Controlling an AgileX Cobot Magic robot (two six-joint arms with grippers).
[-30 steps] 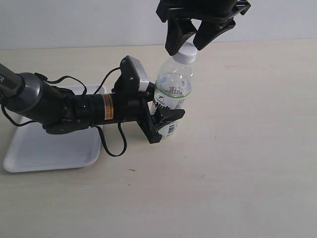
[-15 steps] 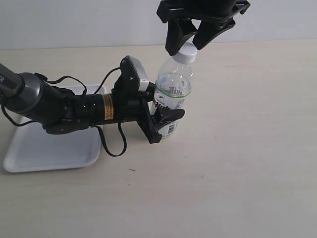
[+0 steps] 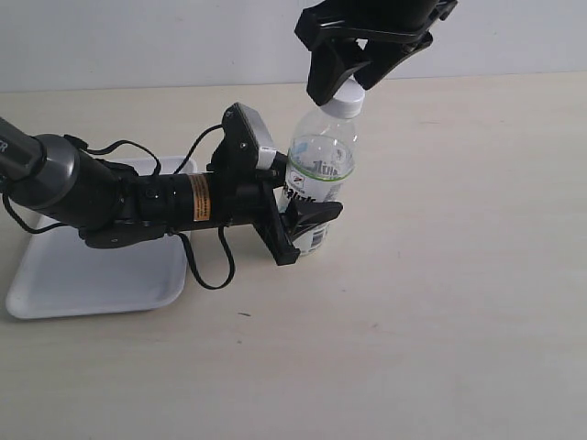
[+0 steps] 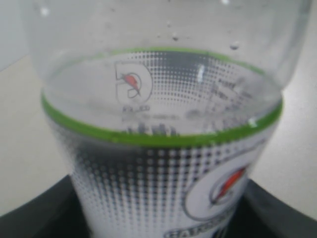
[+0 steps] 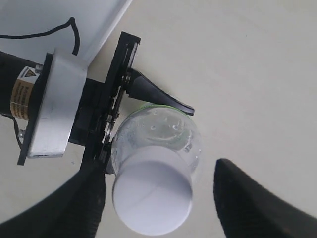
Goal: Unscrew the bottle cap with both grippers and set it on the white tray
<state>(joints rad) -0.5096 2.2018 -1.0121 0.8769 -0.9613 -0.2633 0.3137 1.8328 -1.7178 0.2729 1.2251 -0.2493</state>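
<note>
The clear bottle point(image 3: 319, 170) with a white-green label stands upright on the table, and the white bottle cap point(image 3: 348, 99) is on its neck. My left gripper point(image 3: 301, 218) reaches in from the left and is shut on the bottle's labelled lower body; up close the bottle point(image 4: 163, 148) fills the left wrist view, with the black jaws at both sides. Directly above the cap hangs my right gripper point(image 3: 350, 78), open. Its two black fingers point(image 5: 84, 203) straddle the bottle cap point(image 5: 152, 198) with a gap on each side. The white tray point(image 3: 64, 275) lies at the left, partly under the left arm.
The left arm's black body and its looping cables point(image 3: 206, 270) lie across the tray's right edge. A corner of the white tray point(image 5: 54, 20) shows beside the left gripper's grey block point(image 5: 52, 109). The beige table point(image 3: 459, 275) stretches right of and in front of the bottle.
The right gripper has turned about its own axis above the cap, so its fingers now line up differently in the exterior view. The bottle and left gripper have not moved.
</note>
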